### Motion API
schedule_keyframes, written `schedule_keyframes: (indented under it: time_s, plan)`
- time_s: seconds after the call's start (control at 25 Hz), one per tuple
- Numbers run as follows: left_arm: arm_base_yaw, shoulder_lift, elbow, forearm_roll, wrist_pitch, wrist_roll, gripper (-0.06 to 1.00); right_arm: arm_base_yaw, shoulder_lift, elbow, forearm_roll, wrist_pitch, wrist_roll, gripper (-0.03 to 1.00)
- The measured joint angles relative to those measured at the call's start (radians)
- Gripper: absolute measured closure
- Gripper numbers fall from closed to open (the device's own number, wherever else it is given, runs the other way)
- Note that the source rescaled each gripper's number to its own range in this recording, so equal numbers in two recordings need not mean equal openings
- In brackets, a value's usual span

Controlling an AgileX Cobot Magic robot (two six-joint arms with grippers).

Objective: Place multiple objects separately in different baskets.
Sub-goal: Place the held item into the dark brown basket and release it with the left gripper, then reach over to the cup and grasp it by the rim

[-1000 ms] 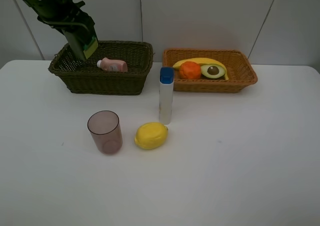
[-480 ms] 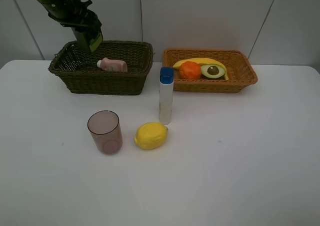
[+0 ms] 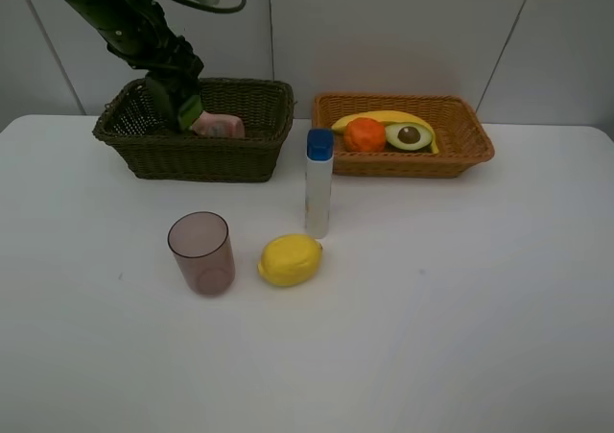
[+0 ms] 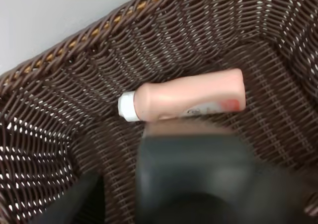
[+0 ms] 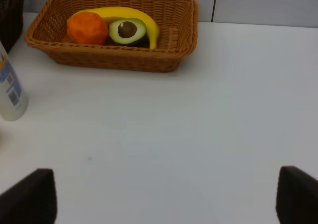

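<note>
Dark green box [image 4: 194, 169], blurred, gripped by left pincer [image 4: 186, 204], near pink white-capped bottle [image 4: 184, 101], right pincer [image 5: 166, 204] spread empty

White table [image 3: 460, 289] in view: dark basket [image 3: 211, 156] and orange-tan basket [image 3: 413, 165] at the back, side by side, apart; nearer, tall white bottle [image 3: 318, 191] upright, lemon [image 3: 290, 259] just beside it, pinkish tumbler [image 3: 201, 252] standing near the lemon
</note>
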Motion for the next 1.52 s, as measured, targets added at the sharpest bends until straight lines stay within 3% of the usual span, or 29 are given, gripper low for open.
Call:
schedule_keyframes:
  time_s: [0.28, 0.64, 0.8, 1.04, 1.2, 1.52]
  plan:
    - [0.000, 0.000, -0.004, 0.017, 0.009, -0.073, 0.26, 0.000, 0.000, 0.000, -0.001, 0.000, 0.000, 0.07]
    - [0.000, 0.000, -0.004, 0.037, 0.021, -0.084, 0.30, 0.000, 0.000, 0.000, -0.001, 0.000, 0.000, 0.07]
    - [0.000, 0.000, -0.004, 0.038, 0.024, -0.084, 0.43, 0.000, 0.000, 0.000, -0.001, 0.000, 0.000, 0.07]
    - [0.000, 0.000, -0.004, 0.038, 0.024, -0.084, 0.78, 0.000, 0.000, 0.000, -0.001, 0.000, 0.000, 0.07]
    - [0.000, 0.000, -0.004, 0.038, 0.024, -0.084, 0.92, 0.000, 0.000, 0.000, 0.000, 0.000, 0.000, 0.07]
    - [0.000, 0.000, -0.004, 0.038, 0.024, -0.085, 0.94, 0.000, 0.000, 0.000, 0.000, 0.000, 0.000, 0.07]
